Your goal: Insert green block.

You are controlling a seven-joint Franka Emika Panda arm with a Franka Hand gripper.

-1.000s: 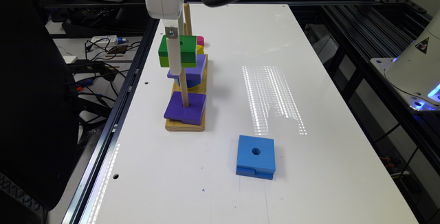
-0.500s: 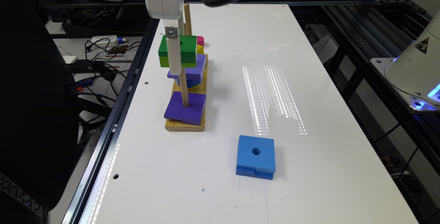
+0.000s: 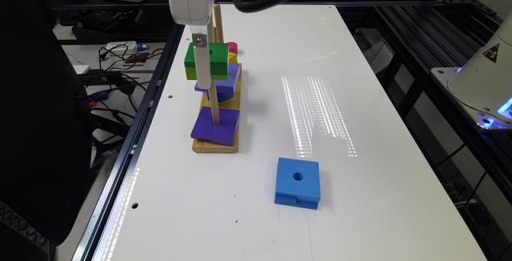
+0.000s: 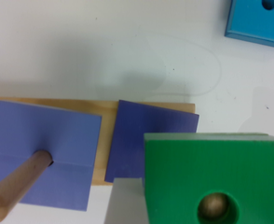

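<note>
We see our gripper (image 3: 203, 63) clamped on the green block (image 3: 212, 60), held above the wooden base (image 3: 216, 145); one white finger (image 3: 201, 63) crosses the block's near face. In the wrist view a peg tip (image 4: 215, 206) shows through the block's round hole. Directly below the gripper sits a purple square block (image 3: 216, 127) threaded on a peg (image 3: 214, 107), with another purple block (image 3: 225, 81) behind it. Well apart lies the blue square block (image 3: 298, 181) on the white table (image 3: 360, 197). We can read no writing.
</note>
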